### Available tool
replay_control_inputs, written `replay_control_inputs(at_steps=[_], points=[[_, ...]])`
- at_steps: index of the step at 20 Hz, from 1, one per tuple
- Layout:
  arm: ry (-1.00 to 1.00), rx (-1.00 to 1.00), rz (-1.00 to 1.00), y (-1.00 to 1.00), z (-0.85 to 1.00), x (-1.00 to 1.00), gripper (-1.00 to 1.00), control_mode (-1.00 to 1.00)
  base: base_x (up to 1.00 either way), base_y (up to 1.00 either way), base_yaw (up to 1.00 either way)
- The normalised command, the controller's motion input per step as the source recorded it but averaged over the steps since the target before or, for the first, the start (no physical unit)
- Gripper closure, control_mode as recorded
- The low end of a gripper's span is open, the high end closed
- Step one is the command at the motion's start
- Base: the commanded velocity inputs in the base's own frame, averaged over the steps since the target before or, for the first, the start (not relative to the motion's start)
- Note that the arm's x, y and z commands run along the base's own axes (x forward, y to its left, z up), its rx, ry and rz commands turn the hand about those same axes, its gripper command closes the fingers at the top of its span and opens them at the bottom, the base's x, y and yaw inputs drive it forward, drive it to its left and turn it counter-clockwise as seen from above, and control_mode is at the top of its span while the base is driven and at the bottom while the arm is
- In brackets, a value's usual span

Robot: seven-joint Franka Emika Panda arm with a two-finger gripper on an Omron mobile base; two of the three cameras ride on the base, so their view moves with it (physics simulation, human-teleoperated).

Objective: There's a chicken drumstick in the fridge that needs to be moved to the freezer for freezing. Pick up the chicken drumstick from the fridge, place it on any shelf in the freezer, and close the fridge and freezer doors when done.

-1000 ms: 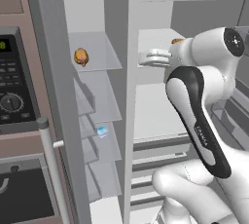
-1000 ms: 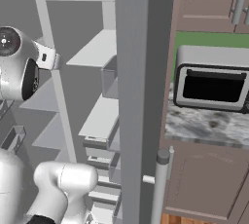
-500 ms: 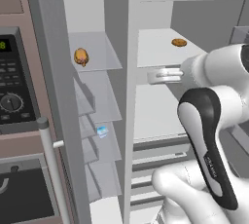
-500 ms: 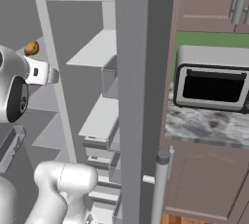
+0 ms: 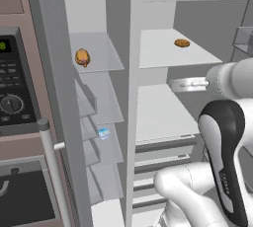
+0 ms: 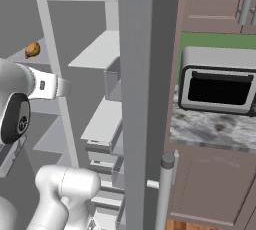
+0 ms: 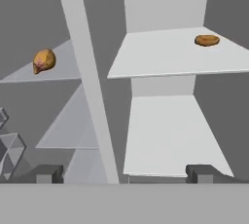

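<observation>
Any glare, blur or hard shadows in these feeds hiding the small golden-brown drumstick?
Left base view: flat, even light, no glare; the golden-brown chicken drumstick is sharp on its translucent grey shelf. Right base view: it is small but clear. Hand view: slightly soft, the drumstick unshadowed.

Three cameras facing the open fridge (image 5: 163, 53) and freezer (image 5: 99, 58).
Left and right base views look forward past the arm from both sides; the hand view looks straight at the same shelves, nearer.

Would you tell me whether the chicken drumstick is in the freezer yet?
Yes: the chicken drumstick rests on an upper translucent shelf in the narrow freezer.
</observation>
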Motion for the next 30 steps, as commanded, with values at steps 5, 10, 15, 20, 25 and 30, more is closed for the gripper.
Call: replay_control_inputs(at_steps=[5, 10, 15, 20, 25, 30], points=[[-0.09, 0.00, -0.20, -0.20, 0.02, -0.65, -1.00, -1.00, 0.00, 0.00, 0.00], [-0.06, -0.04, -0.24, -0.03, 0.01, -0.36, -1.00, -1.00, 0.00, 0.00, 0.00], [-0.05, 0.00, -0.02, 0.00, 0.12, -0.25, -1.00, 1.00, -0.27, 0.00, 0.03], [0.00, 0.00, 0.00, 0.00, 0.00, 0.00, -1.00, 1.00, -0.83, 0.01, 0.18], [0.00, 0.00, 0.00, 0.00, 0.00, 0.00, -1.00, 1.00, -0.72, 0.09, 0.20], [0.00, 0.00, 0.00, 0.00, 0.00, 0.00, -1.00, 1.00, -0.12, 0.28, 0.07]])
